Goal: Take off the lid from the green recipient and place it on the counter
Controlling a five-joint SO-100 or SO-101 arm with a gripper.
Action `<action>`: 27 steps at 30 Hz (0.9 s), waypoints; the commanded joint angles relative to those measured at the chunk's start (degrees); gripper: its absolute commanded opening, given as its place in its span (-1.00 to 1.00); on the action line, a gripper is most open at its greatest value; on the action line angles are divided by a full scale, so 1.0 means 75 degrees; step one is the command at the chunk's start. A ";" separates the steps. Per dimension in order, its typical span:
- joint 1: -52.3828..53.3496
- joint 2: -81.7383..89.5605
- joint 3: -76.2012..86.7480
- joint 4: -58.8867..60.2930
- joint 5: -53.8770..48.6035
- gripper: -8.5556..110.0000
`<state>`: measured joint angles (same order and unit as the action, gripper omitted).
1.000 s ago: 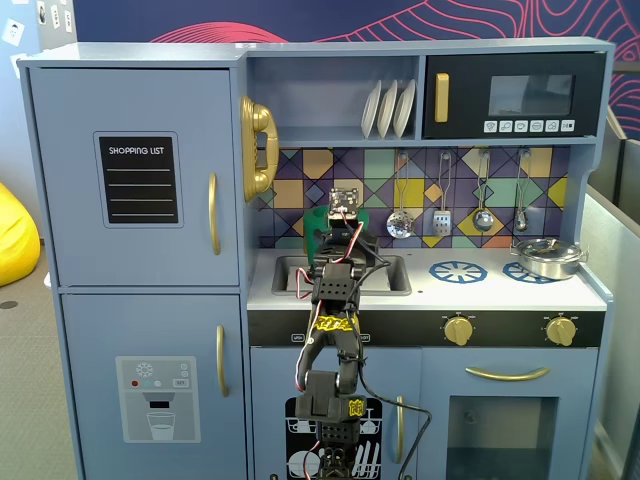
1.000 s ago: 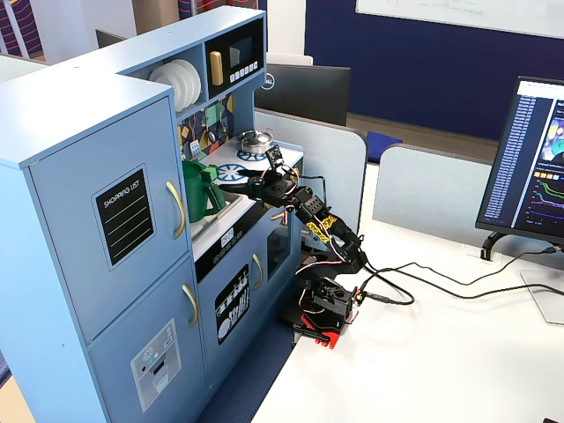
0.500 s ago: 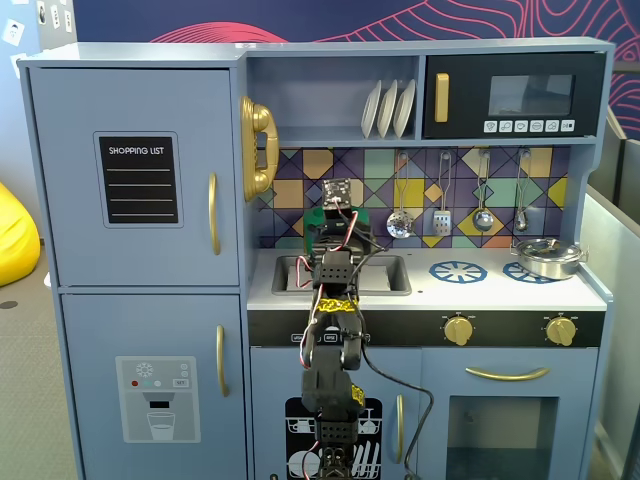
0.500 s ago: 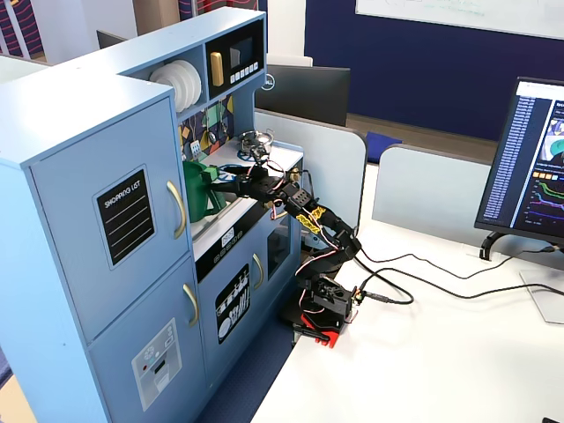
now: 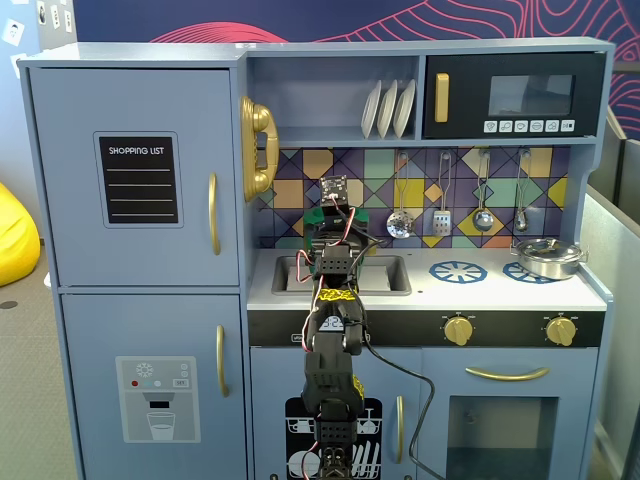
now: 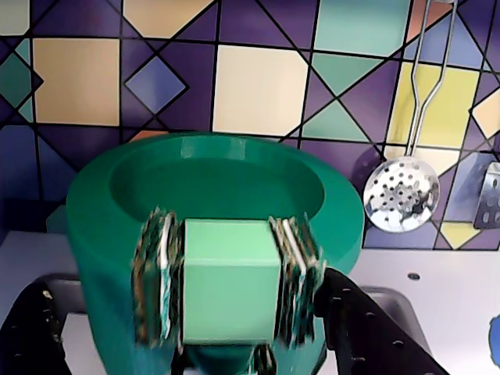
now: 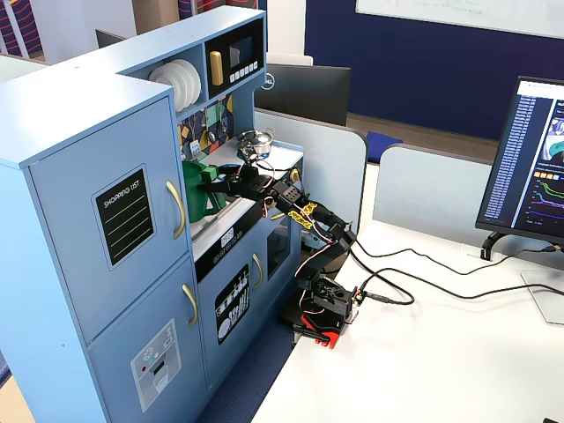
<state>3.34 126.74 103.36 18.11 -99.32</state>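
The green recipient (image 6: 109, 289) stands in the sink, in front of the tiled wall. The lid (image 6: 226, 187), a round green disc with a raised rim, lies on top of it. A light-green square tab juts from the lid's near edge. My gripper (image 6: 228, 281) is open around that tab, with a taped pad (image 6: 156, 273) on each side. In a fixed view the recipient (image 5: 318, 222) is mostly hidden behind my gripper (image 5: 335, 215), in the sink. The other fixed view shows the recipient (image 7: 201, 194) with my gripper (image 7: 222, 183) at its top.
A steel sink basin (image 5: 385, 275) lies under my arm. Blue burner rings (image 5: 458, 271) and a steel pot (image 5: 548, 257) are on the right of the counter (image 5: 440, 290). A skimmer (image 6: 400, 194) and other utensils hang on the wall. A gold phone (image 5: 257, 148) hangs at left.
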 commanded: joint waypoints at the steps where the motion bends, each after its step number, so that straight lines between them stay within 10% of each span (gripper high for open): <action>1: -0.0129 -0.0070 -0.0715 -0.0270 -0.0141 -0.27; 18: -0.0340 -0.0188 -0.0855 0.0422 -0.0340 -0.86; 27: -0.0363 -0.0387 -0.1383 0.0234 -0.0316 -0.86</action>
<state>1.58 124.01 99.05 20.83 -101.07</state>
